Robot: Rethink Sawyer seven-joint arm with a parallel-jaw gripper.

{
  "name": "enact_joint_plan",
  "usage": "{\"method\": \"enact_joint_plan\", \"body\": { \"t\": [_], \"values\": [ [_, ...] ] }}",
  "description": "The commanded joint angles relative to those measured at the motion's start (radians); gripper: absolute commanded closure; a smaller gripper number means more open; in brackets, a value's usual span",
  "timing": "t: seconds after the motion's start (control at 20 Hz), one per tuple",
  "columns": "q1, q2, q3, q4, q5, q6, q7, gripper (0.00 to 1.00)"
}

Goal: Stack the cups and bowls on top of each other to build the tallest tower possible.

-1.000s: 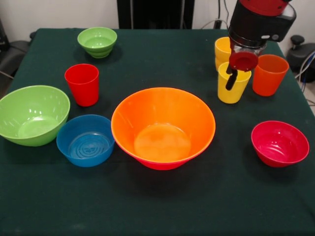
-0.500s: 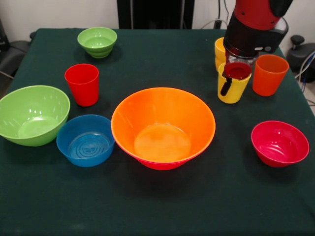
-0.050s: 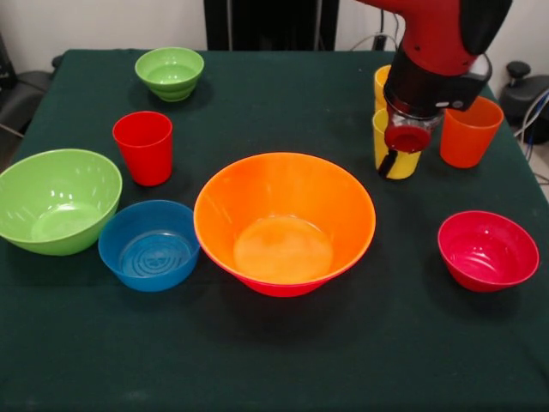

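My gripper [image 3: 399,156] hangs low over the nearer yellow cup [image 3: 381,144] at the right back of the table, covering its mouth and part of its front wall. A second yellow cup [image 3: 383,84] stands just behind it, and an orange cup [image 3: 470,136] to its right. The large orange bowl [image 3: 283,219] sits mid-table, nested in a pink bowl [image 3: 287,290] whose base peeks out below. At the left are a big green bowl [image 3: 53,202], a small blue bowl [image 3: 147,246] and a red cup [image 3: 143,148]. A small green bowl [image 3: 170,72] sits far back; a small red bowl [image 3: 487,251] lies right.
The table is covered with a dark green cloth [image 3: 283,360]. The arm's red and black body [image 3: 437,51] comes down over the right back corner, close above the three cups clustered there.
The gripper has dropped lower and shifted slightly left, onto the nearer yellow cup. The cup now shows a little further left. Nothing else has moved.
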Motion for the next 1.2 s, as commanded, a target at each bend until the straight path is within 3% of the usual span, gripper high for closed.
{"method": "enact_joint_plan", "body": {
  "t": [0.05,0.25,0.6,0.65,1.2],
  "values": [
    [0.026,0.032,0.103,-0.081,-0.006,-0.03,0.054,0.0],
    [0.031,0.03,0.083,-0.096,-0.02,0.019,0.05,0.0],
    [0.022,-0.013,0.083,-0.055,-0.002,-0.053,0.061,0.0],
    [0.017,-0.023,0.087,-0.046,-0.004,-0.052,0.053,1.0],
    [-0.031,-0.066,0.091,-0.011,-0.06,-0.051,-0.049,1.0]
  ]
}}
